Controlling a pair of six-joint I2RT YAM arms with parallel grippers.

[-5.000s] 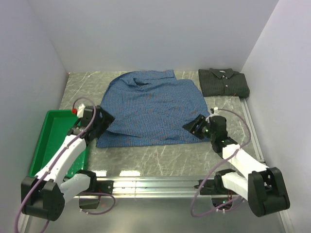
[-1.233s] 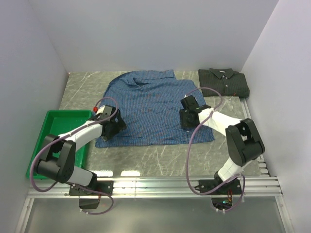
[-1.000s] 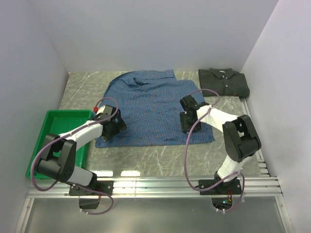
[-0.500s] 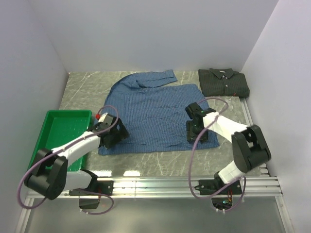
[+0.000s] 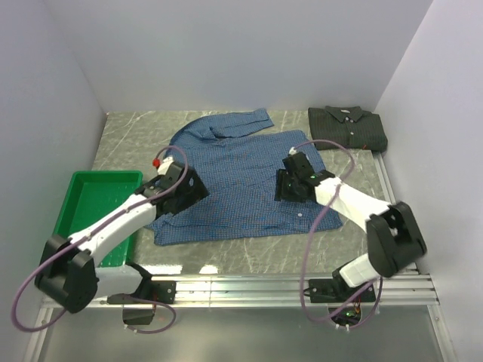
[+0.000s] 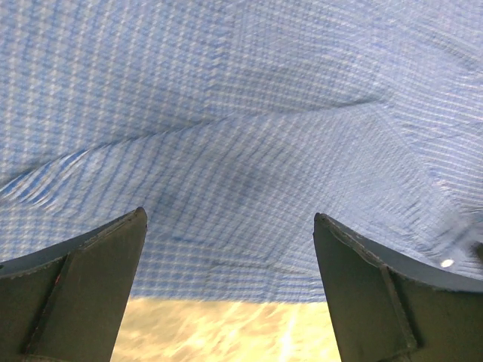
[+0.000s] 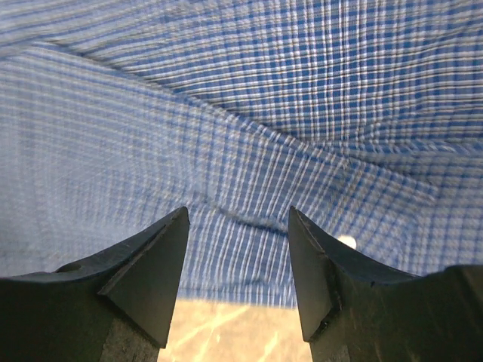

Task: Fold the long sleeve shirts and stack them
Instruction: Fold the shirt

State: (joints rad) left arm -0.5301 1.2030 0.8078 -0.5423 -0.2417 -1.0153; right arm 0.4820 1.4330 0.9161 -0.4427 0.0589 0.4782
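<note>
The blue checked shirt (image 5: 238,170) lies spread flat on the table, collar at the far side, one sleeve folded across near the collar. The dark green-charcoal shirt (image 5: 348,128) lies folded at the back right. My left gripper (image 5: 186,191) hovers over the blue shirt's near left part, jaws open and empty; in the left wrist view (image 6: 228,215) blue cloth (image 6: 241,128) fills the frame, its hem above bare table. My right gripper (image 5: 290,185) is over the shirt's right part, open and empty; in the right wrist view (image 7: 238,213) I see the cloth (image 7: 249,113) and a white button (image 7: 346,241).
A green plastic tray (image 5: 79,207) stands at the left, beside my left arm. White walls close in the table on three sides. A metal rail (image 5: 249,286) runs along the near edge. Bare marble table (image 5: 249,245) shows in front of the shirt.
The blue shirt was dragged toward the near edge about a second ago. Since half a second ago both grippers have moved away from the near hem, farther onto the shirt, with open jaws.
</note>
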